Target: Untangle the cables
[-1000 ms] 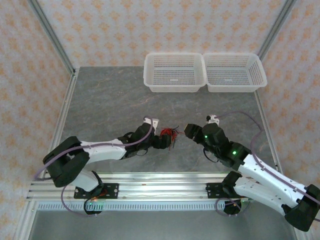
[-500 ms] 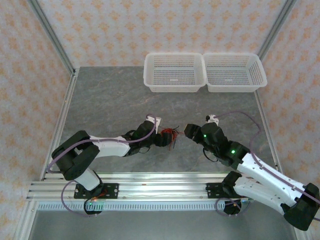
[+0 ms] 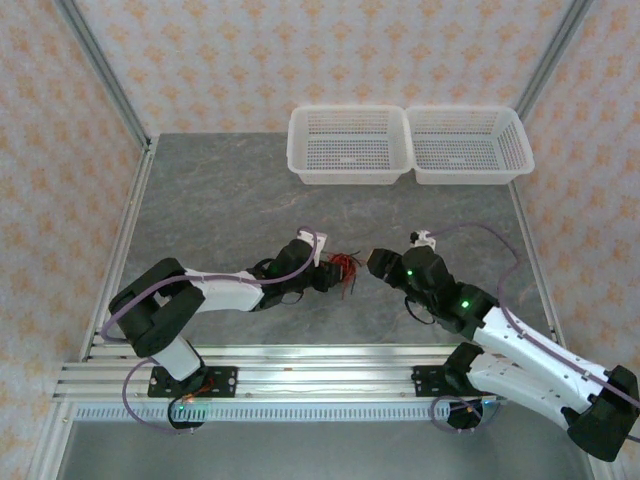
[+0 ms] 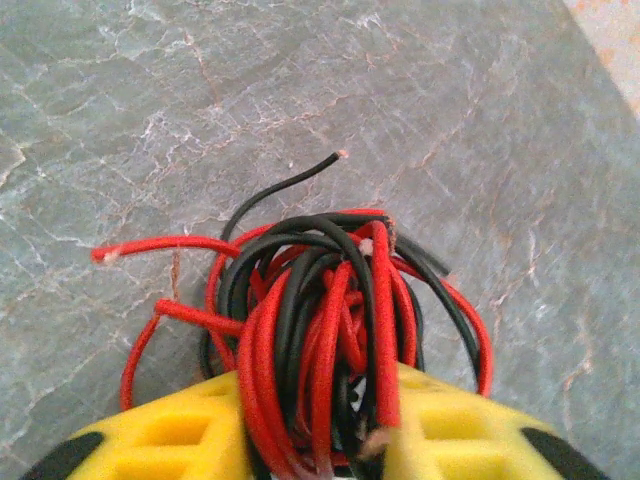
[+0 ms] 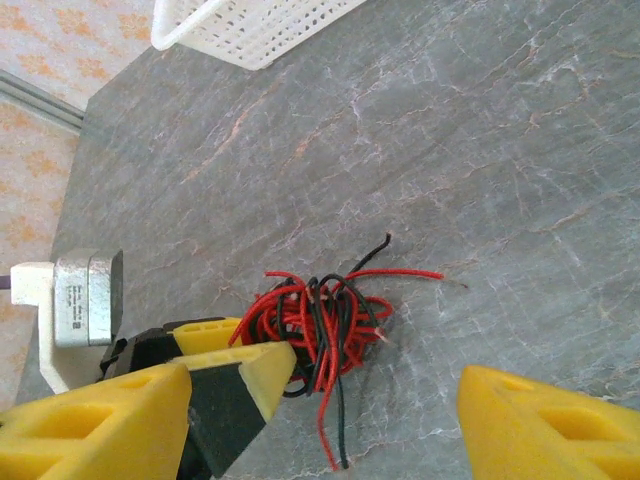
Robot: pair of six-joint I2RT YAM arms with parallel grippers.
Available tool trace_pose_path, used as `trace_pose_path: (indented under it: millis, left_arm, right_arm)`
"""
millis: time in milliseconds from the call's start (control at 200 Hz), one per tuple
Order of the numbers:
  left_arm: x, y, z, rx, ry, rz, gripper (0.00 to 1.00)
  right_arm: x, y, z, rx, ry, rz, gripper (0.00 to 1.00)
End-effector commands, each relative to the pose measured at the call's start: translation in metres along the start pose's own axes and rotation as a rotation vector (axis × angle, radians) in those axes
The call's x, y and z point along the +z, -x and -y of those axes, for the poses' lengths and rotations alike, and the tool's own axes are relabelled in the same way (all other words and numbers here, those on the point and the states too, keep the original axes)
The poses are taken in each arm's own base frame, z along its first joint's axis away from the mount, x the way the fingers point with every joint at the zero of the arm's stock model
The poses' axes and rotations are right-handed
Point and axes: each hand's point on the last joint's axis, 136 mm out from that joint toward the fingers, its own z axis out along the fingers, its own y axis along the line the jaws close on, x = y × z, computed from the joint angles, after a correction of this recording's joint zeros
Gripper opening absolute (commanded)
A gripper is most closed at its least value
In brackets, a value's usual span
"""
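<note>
Red-black cables (image 4: pixel 320 300) lie in tangle mid-table (image 3: pixel 220 200), between arms. Left gripper (image 4: pixel 315 425) clamps tangle's near side, likely as anchor; loose ends point away. Right gripper (image 5: pixel 325 400) spread wide, empty, near tangle; probably placed to pull out strand.

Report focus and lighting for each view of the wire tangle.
Top external: even light, no glare, the tangle of thin red and black wires tiny. Left wrist: strands sharp, left gripper's yellow fingers slightly soft. Right wrist: crisp, only faint shadows.

The grey marbled table (image 3: pixel 220 200) carries two white baskets (image 3: pixel 347 176) and tangled red-and-black cables (image 3: pixel 346 267).
</note>
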Motion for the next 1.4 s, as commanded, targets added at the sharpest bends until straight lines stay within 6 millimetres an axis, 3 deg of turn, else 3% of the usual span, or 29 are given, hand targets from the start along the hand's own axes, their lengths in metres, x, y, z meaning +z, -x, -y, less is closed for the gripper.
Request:
trace_pose_path:
  millis: [0, 225, 415, 626, 786, 941, 1131, 1396]
  left_arm:
    - [0.009, 0.011, 0.003, 0.006, -0.002, 0.021, 0.20]
    - [0.012, 0.022, 0.009, -0.038, -0.017, 0.047, 0.00]
    - [-0.003, 0.039, 0.021, -0.142, -0.067, 0.102, 0.00]
    - [-0.016, 0.040, 0.025, -0.256, -0.119, 0.139, 0.00]
    - [-0.027, 0.037, 0.016, -0.357, -0.153, 0.184, 0.00]
    - [-0.033, 0.033, 0.002, -0.464, -0.189, 0.217, 0.00]
    - [-0.034, 0.029, -0.009, -0.548, -0.189, 0.242, 0.00]
    - [-0.033, 0.028, -0.018, -0.561, -0.142, 0.249, 0.00]
  right_arm:
    - [0.009, -0.007, 0.000, 0.006, 0.029, -0.013, 0.70]
    - [0.024, -0.024, 0.000, -0.021, 0.066, -0.054, 0.70]
    - [0.031, -0.025, -0.005, -0.069, 0.136, -0.041, 0.69]
    - [0.046, -0.024, -0.022, -0.111, 0.267, -0.056, 0.65]
    - [0.064, -0.026, -0.014, -0.109, 0.273, -0.108, 0.57]
    - [0.075, -0.030, -0.027, -0.137, 0.349, -0.169, 0.55]
    - [0.102, -0.057, -0.026, -0.092, 0.372, -0.302, 0.51]
    - [0.106, -0.063, -0.040, -0.087, 0.403, -0.316, 0.49]
